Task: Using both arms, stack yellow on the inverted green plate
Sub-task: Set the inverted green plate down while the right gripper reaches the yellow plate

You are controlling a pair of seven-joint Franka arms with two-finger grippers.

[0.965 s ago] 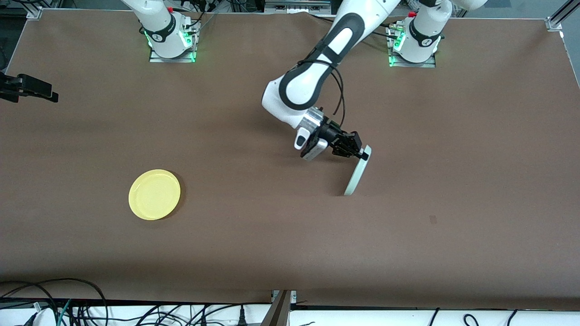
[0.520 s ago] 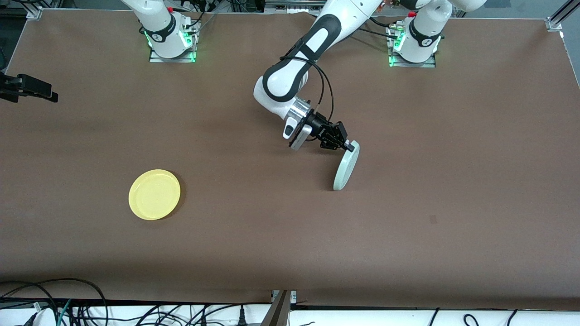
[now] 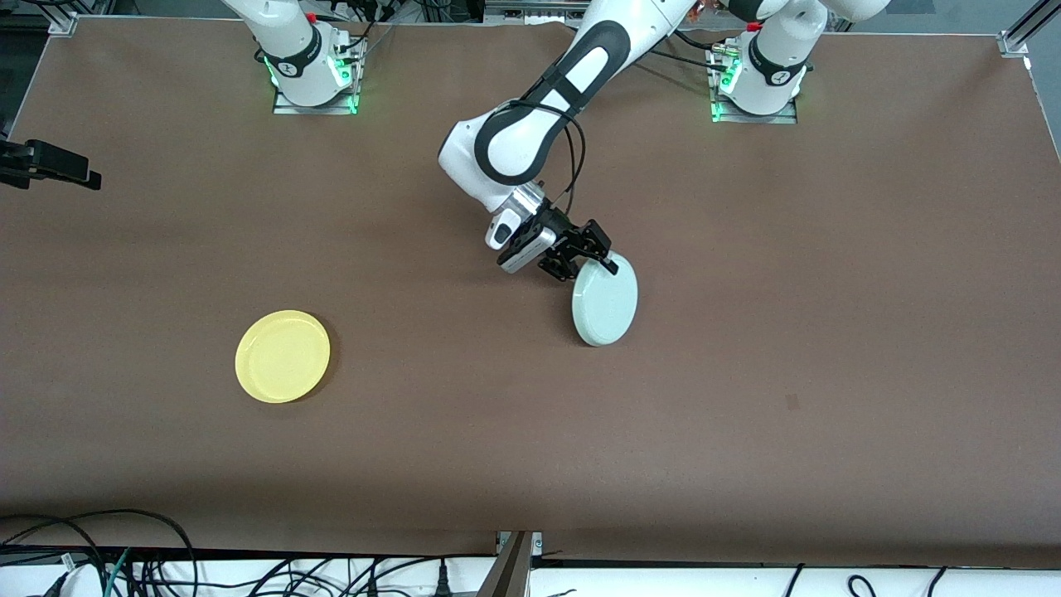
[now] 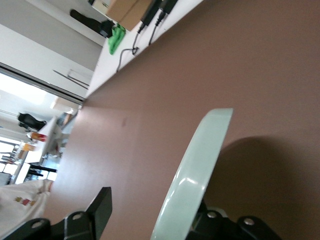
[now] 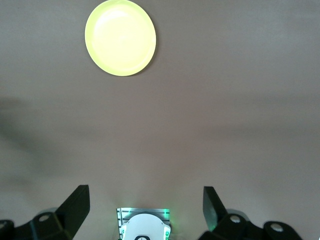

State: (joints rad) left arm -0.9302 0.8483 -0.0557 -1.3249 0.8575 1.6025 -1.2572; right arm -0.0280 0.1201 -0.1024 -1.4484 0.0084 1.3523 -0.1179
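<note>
The pale green plate point(image 3: 608, 305) is near the table's middle. It is tilted, with its smooth face turned up toward the front camera and its upper rim at my left gripper point(image 3: 592, 264). In the left wrist view the plate point(image 4: 200, 160) is edge-on between the spread jaws. It leans on one finger, with a wide gap to the other finger point(image 4: 100, 207). The yellow plate point(image 3: 283, 356) lies flat and rim up toward the right arm's end, nearer the front camera. My right gripper point(image 5: 145, 210) waits high over the table, open and empty, with the yellow plate point(image 5: 120, 37) in its view.
The two arm bases point(image 3: 313, 70) point(image 3: 758, 79) stand at the table's edge farthest from the front camera. A black piece point(image 3: 50, 166) pokes in at the right arm's end. Cables lie along the edge nearest the camera point(image 3: 124, 564). Brown table point(image 3: 829, 332).
The left arm has swung toward the right arm's end and tipped the green plate from standing on edge to lying much flatter. The yellow plate has not moved.
</note>
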